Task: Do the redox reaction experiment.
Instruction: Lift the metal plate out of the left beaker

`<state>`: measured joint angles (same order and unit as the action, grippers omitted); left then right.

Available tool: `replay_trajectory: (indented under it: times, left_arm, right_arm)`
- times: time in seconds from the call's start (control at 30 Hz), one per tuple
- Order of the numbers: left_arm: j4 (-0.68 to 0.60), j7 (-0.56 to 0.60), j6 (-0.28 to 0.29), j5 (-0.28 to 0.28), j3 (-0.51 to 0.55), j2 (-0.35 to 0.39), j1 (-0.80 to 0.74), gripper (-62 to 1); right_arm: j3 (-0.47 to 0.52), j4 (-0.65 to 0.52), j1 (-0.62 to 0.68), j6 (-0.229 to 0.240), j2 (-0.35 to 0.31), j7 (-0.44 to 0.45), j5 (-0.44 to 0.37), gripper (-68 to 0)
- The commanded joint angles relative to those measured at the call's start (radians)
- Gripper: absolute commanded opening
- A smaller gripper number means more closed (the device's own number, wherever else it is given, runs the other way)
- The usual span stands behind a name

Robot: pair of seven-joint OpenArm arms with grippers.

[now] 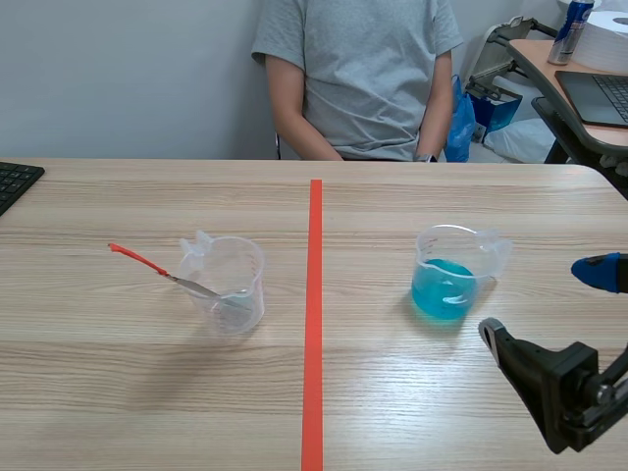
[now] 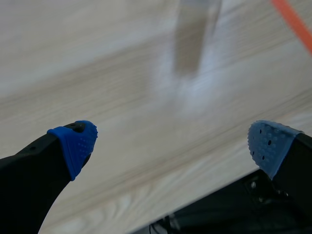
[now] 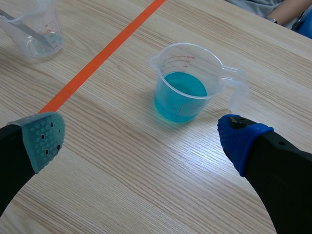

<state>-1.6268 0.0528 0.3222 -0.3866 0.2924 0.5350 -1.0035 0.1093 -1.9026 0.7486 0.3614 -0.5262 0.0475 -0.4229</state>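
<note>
The corner of a black keyboard [image 1: 15, 182] lies at the far left edge of the light wood-grain surface [image 1: 392, 412].

The left end effector [image 2: 170, 146] appears only in its own wrist view. Its two blue-padded fingers [image 2: 73, 146] stand wide apart above bare wood and grip nothing. What lies ahead of it is too blurred to identify.

On the left half of the surface stands an upright clear plastic measuring cup [image 1: 228, 285]. A thin metal spatula with a red handle [image 1: 157, 267] rests in it. The metal end sits inside the cup, and the handle leans out over the rim, away from the tape.

An orange-red tape line [image 1: 313, 324] runs down the middle of the surface. A person in a grey T-shirt [image 1: 358, 78] sits behind the far edge.

On the right half stands a second upright clear measuring cup holding blue liquid [image 1: 449, 275], filled to a little over half its height. Its handle points away from the tape.

The right end effector [image 1: 545, 302] hangs near this cup, on the robot's side of it and apart from it. In the right wrist view the cup [image 3: 187, 83] lies ahead of the right end effector [image 3: 142, 140]. The grey-green pad [image 3: 44, 139] and the blue pad [image 3: 241, 141] are spread fully apart, with nothing held between them. The blue pad lies nearest the cup's handle.
</note>
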Motion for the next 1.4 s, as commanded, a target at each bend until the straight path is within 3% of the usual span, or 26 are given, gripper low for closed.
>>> replay_trajectory:
  times: [0.0,0.3,0.63,0.83,1.1,1.37]
  left_arm:
    - [0.033,0.015,0.002,-0.007,0.0,-0.004,-0.011,1.4]
    - [0.305,0.088,0.007,-0.005,-0.014,-0.061,-0.026,1.4]
    - [0.518,0.088,0.009,0.01,-0.211,-0.072,0.108,1.4]
    - [0.582,0.087,0.006,0.01,-0.239,-0.105,0.181,1.4]
    - [0.587,0.086,0.006,0.009,-0.239,-0.111,0.217,1.4]
    - [0.587,0.086,0.005,0.009,-0.239,-0.111,0.225,1.4]
  right_arm:
    - [0.01,-0.018,0.002,-0.003,-0.008,0.01,-0.007,-2.2]
    - [0.01,-0.018,0.002,-0.002,-0.008,0.011,-0.006,-2.2]
    - [0.009,-0.018,-0.024,0.025,-0.008,0.027,-0.006,-2.2]
    - [-0.008,-0.018,-0.096,0.053,-0.008,0.021,0.005,-2.2]
    - [-0.139,-0.018,-0.227,0.081,-0.008,0.015,0.065,-2.2]
    - [-0.359,-0.018,-0.385,0.08,-0.008,0.015,0.159,-2.2]
